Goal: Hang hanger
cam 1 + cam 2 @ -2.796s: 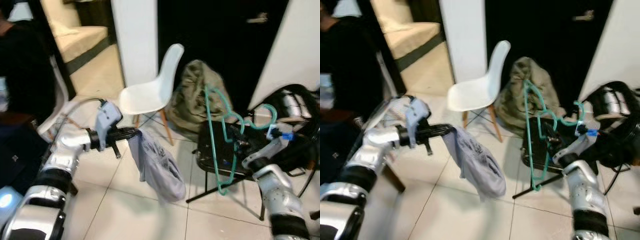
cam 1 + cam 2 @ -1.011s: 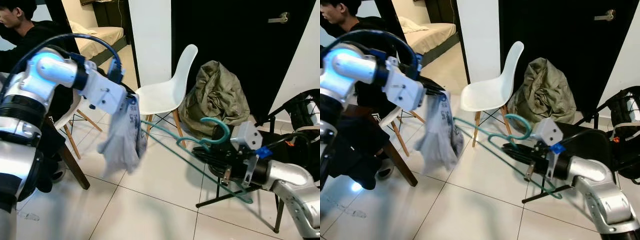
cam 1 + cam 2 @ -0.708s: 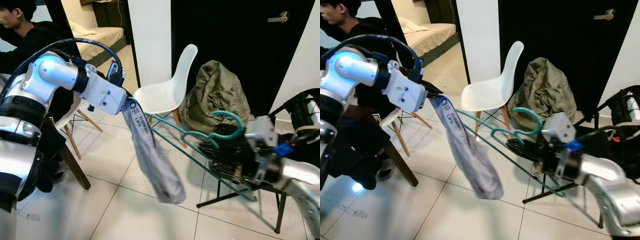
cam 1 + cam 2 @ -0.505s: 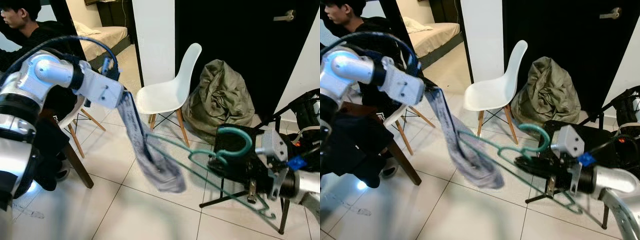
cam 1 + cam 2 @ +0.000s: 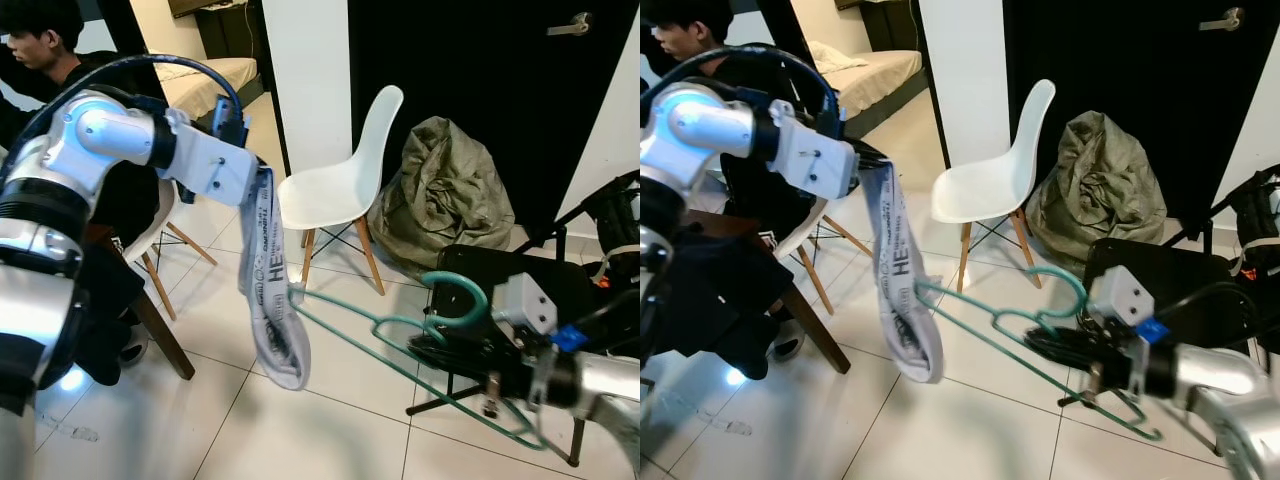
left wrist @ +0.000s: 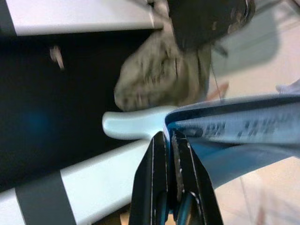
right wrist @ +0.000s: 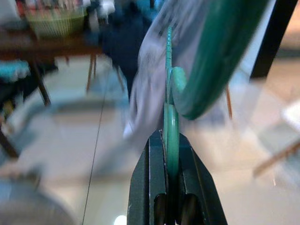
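Observation:
A green plastic hanger lies nearly level over the floor, hook up. My right gripper is shut on its neck; the right wrist view shows the green neck pinched between the black fingers. My left gripper is raised at the left, shut on the top of a grey printed garment that hangs straight down. The hanger's far end meets the garment about halfway down. In the left wrist view the cloth runs out from the shut fingers.
A white chair stands behind the garment, with an olive bag slumped against a black door. A black folding stool is under my right arm. A person sits at the far left beside a wooden table leg.
The garment has swung from a slant to hang straight down, nearer the left arm. The hanger's far end now reaches it. The view shifted slightly.

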Robot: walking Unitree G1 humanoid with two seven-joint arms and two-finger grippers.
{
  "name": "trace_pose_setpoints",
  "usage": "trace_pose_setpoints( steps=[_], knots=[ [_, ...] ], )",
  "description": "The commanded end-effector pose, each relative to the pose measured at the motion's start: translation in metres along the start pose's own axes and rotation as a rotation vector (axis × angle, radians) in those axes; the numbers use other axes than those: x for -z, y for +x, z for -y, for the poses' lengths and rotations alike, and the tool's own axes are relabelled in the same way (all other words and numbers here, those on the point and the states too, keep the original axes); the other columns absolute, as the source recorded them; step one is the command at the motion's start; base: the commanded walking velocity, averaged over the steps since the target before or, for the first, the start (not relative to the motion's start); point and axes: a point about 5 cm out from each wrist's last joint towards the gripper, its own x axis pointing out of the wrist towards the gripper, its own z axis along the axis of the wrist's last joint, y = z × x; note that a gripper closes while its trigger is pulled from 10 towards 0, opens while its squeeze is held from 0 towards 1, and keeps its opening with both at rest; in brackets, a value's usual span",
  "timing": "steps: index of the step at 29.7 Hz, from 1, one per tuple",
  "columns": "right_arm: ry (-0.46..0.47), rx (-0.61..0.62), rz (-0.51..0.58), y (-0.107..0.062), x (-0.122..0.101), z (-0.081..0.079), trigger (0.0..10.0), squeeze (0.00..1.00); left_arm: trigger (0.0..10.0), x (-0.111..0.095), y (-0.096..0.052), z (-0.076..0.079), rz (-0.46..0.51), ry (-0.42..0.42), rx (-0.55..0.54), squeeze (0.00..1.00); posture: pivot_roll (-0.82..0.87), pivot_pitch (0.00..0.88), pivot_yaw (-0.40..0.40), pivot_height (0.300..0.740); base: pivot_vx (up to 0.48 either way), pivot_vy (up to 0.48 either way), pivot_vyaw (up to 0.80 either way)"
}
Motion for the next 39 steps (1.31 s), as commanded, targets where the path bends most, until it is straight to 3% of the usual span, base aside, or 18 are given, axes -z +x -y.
trace_pose_setpoints(
  steps=[1,6,9,14,19,27,30,31,39],
  knots=[
    [-0.012,-0.013,0.057,0.004,-0.008,-0.002,10.0,0.00,10.0,-0.002,-0.006,-0.006,0.007,0.026,-0.010,0.00,-0.06,0.000,0.145,0.740,0.000,0.000,0.00],
    [-0.015,0.082,0.056,-0.006,-0.008,0.012,10.0,0.00,10.0,0.001,-0.009,-0.012,-0.042,0.042,-0.072,0.00,-0.07,0.000,0.145,0.740,0.000,0.000,0.00],
    [0.002,0.147,-0.055,-0.018,0.007,0.018,10.0,0.00,10.0,0.006,-0.016,-0.023,-0.108,0.050,-0.151,0.00,-0.07,0.000,0.151,0.740,0.000,0.000,0.00],
    [0.007,0.180,-0.149,-0.025,0.020,0.017,10.0,0.00,10.0,0.008,-0.024,-0.036,-0.156,0.043,-0.226,0.00,-0.07,0.000,0.156,0.740,0.000,0.000,0.00],
    [-0.018,0.299,-0.134,-0.024,0.018,0.029,10.0,0.00,10.0,0.007,-0.028,-0.044,-0.156,0.040,-0.252,0.00,-0.07,0.000,0.159,0.740,0.000,0.000,0.00],
    [-0.062,0.507,0.036,-0.019,-0.007,0.054,10.0,0.00,10.0,0.003,-0.023,-0.047,-0.130,0.044,-0.258,0.00,-0.07,0.000,0.159,0.740,0.000,0.000,0.00],
    [-0.075,0.527,0.129,-0.019,-0.020,0.057,10.0,0.00,10.0,0.003,-0.020,-0.046,-0.129,0.042,-0.259,0.00,-0.06,0.000,0.157,0.740,0.000,0.000,0.00],
    [-0.098,0.523,0.254,-0.020,-0.040,0.056,10.0,0.00,10.0,0.004,-0.014,-0.042,-0.129,0.034,-0.260,0.00,-0.07,0.002,0.158,0.740,0.000,0.000,0.00],
    [-0.086,0.530,0.357,-0.023,-0.051,0.056,10.0,0.00,10.0,0.007,-0.012,-0.038,-0.151,0.025,-0.258,0.00,-0.07,0.004,0.158,0.740,0.000,0.000,0.00]
  ],
)
